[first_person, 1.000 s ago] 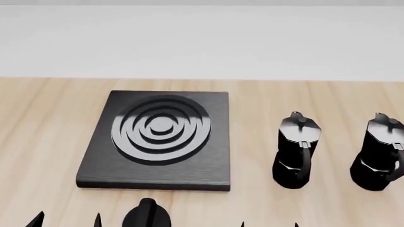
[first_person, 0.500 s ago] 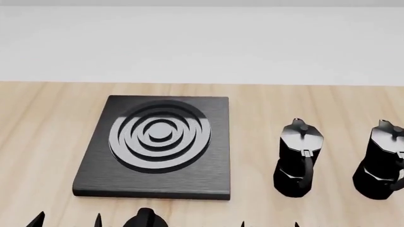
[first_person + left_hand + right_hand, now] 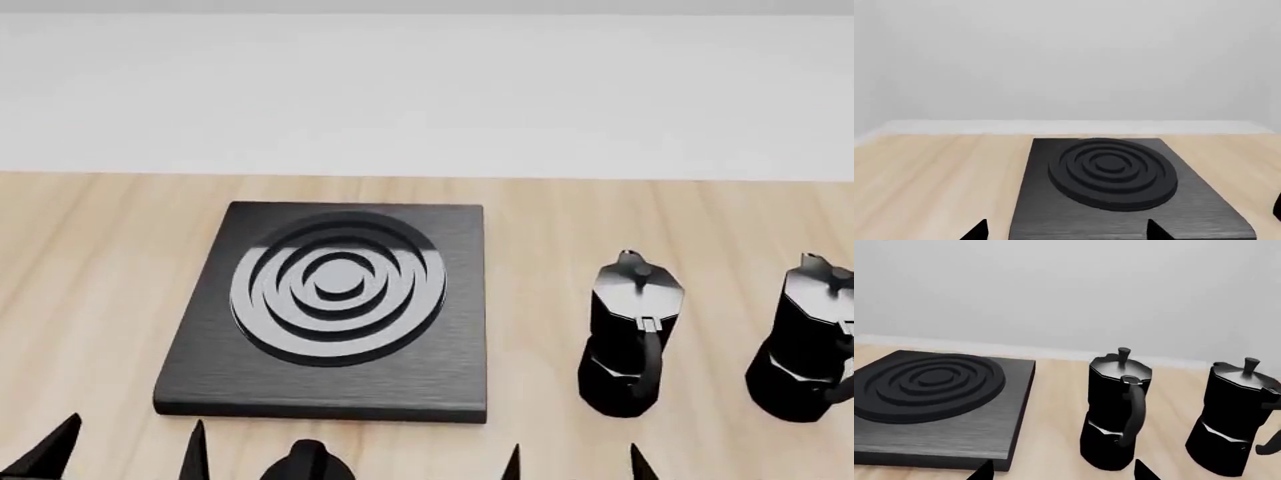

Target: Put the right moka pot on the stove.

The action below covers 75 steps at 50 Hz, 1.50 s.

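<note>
Glossy black faceted right moka pot (image 3: 806,338) upright on wooden tabletop (image 3: 561,225), beyond right end effector (image 3: 574,462), untouched; both end effectors released, empty, left end effector (image 3: 127,450) facing dark-grey stove slab (image 3: 441,350).

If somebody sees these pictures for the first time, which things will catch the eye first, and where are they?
First comes the dark square stove with its shiny ringed burner, lying left of centre on the pale wooden table. To its right stand two glossy black moka pots side by side, the left moka pot and, at the picture's edge, the right moka pot, both upright with handles towards the camera.
</note>
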Tool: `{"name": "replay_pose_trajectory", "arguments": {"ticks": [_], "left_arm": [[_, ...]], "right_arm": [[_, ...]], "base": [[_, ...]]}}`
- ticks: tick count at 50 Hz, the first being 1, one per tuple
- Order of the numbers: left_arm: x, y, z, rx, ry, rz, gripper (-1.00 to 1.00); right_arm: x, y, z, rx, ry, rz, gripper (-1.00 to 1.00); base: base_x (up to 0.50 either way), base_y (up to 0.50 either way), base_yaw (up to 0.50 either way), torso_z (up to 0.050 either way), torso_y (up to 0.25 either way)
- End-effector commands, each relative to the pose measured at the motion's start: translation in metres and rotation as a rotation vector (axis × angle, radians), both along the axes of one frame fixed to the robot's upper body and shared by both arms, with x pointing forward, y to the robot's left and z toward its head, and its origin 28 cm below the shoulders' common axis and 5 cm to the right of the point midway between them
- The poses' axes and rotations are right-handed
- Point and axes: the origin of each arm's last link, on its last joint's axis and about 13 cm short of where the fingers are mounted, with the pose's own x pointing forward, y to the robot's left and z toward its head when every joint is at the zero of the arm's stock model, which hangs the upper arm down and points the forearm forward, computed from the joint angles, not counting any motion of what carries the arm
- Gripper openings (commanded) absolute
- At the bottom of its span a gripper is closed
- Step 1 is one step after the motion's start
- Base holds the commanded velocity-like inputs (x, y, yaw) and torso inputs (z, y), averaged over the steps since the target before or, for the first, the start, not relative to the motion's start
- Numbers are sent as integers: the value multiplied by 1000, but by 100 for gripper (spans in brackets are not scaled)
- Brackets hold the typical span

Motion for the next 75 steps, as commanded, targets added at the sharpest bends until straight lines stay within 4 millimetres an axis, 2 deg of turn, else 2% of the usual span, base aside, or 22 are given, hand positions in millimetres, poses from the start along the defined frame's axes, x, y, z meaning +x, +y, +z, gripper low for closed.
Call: {"name": "replay_pose_trajectory", "arguments": {"ticks": [1, 11, 19, 49, 75], "left_arm": [[-11, 2, 48, 19, -48, -26, 100], [-27, 1, 96, 4, -104, -56, 100], [-42, 1, 131, -4, -153, -80, 100], [-44, 1, 132, -14, -154, -89, 100], [-39, 1, 130, -15, -185, -95, 100]], "right_arm": [[-4, -3, 35, -28, -28, -1, 100], [-12, -4, 79, -41, -84, 10, 100], [-19, -4, 98, -38, -119, 12, 100], [-20, -4, 98, -39, -120, 14, 100], [-13, -6, 97, -62, -115, -14, 100]], "base": [[0, 0, 0, 0, 0], [0, 0, 0, 0, 0], [0, 0, 0, 0, 0], [0, 0, 0, 0, 0], [0, 0, 0, 0, -7]]}}
